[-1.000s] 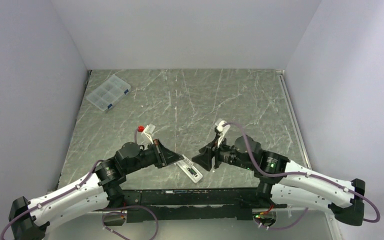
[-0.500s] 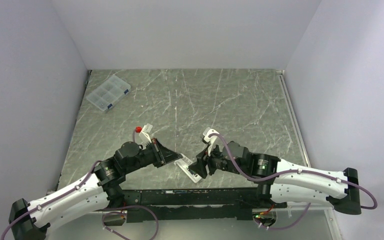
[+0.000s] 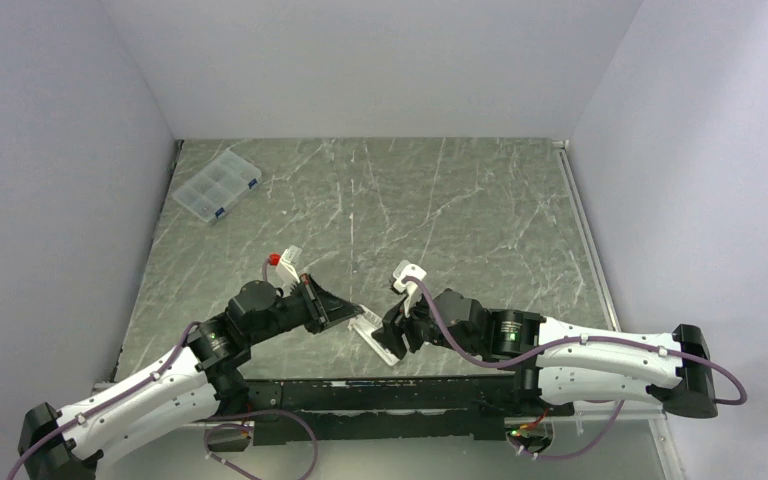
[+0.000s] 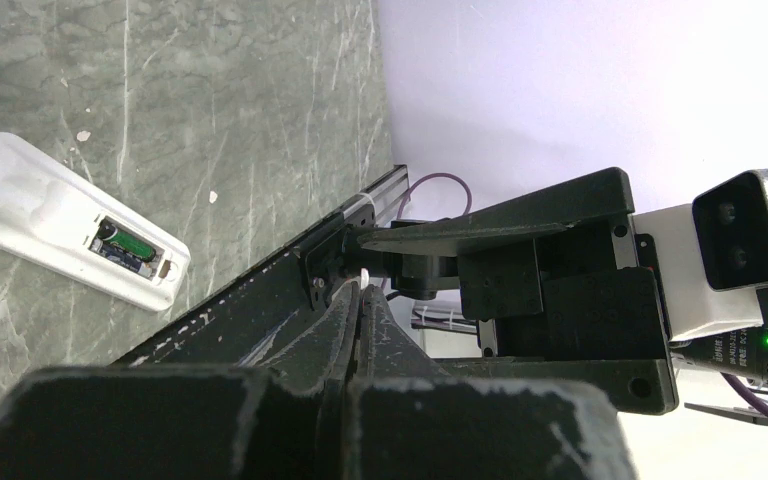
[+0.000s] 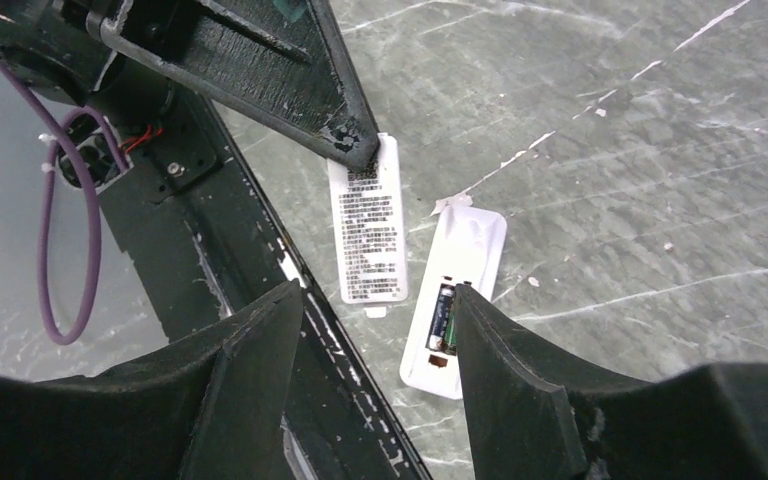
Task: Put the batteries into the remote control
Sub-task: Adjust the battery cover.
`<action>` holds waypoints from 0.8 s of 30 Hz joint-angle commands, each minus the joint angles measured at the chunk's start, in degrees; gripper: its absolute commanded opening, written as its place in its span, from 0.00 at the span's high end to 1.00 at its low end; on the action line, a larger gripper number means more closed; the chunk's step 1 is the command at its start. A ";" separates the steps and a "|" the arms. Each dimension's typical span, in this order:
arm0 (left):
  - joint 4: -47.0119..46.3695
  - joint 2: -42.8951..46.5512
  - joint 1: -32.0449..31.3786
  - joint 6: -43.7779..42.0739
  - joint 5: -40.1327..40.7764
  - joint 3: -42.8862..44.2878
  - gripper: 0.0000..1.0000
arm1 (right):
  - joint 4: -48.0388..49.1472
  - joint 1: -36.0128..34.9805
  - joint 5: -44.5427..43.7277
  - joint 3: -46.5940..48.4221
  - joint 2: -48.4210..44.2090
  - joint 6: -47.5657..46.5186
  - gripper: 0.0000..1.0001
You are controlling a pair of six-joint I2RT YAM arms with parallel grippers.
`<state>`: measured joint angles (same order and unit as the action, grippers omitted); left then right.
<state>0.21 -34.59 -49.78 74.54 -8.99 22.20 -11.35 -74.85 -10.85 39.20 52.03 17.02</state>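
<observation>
Remote control (image 5: 460, 255) lies back-up on the bench (image 5: 660, 150), beneath my right gripper (image 5: 372, 310), jaws apart, holding nothing. My left gripper (image 4: 362, 300), closed and empty, touches the white cover (image 5: 372, 240) beside it. One battery (image 5: 446, 318) sits in its open back.

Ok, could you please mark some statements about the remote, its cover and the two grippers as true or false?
1. The remote control lies back side up with its battery recess open. True.
2. The left gripper is open. False: its fingers are shut together.
3. The white cover is fitted on the remote control. False: it lies beside it on the table.
4. The right gripper is open. True.
5. The clear box touches the remote control. False: it sits far off, near the table's far left corner.
</observation>
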 commanded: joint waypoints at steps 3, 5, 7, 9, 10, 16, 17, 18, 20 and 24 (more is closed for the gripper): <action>-3.03 0.00 0.72 0.99 -2.18 0.06 1.00 | 3.08 -0.71 -3.98 1.76 -0.24 -1.92 0.42; -3.70 -0.39 0.89 1.28 -2.62 -0.20 1.00 | 3.28 -0.74 -3.92 1.82 -0.17 -2.19 0.45; -4.21 -0.77 1.13 1.67 -3.07 -0.35 1.00 | 3.43 -0.82 -3.75 2.01 0.05 -2.49 0.48; -4.73 -1.11 1.34 1.90 -3.58 -0.49 1.00 | 3.50 -0.91 -3.12 2.27 0.40 -2.66 0.50; -4.97 -1.24 1.40 1.87 -3.70 -0.49 1.00 | 3.46 -0.91 -2.98 2.42 0.71 -2.69 0.50; -5.03 -1.44 1.88 1.92 -4.27 -0.50 1.00 | 3.38 -1.42 -3.06 3.25 1.90 -3.08 0.60; -4.93 -1.45 1.97 1.86 -4.35 -0.50 1.00 | 3.16 -1.51 -3.30 3.40 2.06 -3.21 0.62; -4.83 -1.45 1.99 1.73 -4.41 -0.48 1.00 | 3.09 -1.60 -3.56 3.51 2.10 -3.29 0.64; -4.28 -1.37 2.12 1.57 -4.45 -0.52 1.00 | 3.02 -1.77 -3.82 3.52 1.88 -3.44 0.67; -4.51 -1.10 2.23 1.83 -4.52 -1.08 1.00 | 3.23 -1.88 -4.09 3.27 1.19 -3.14 0.62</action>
<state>-2.37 -35.88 -47.90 75.96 -12.56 21.85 -10.26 -76.25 -13.52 39.94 54.37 14.37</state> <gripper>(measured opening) 0.014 0.351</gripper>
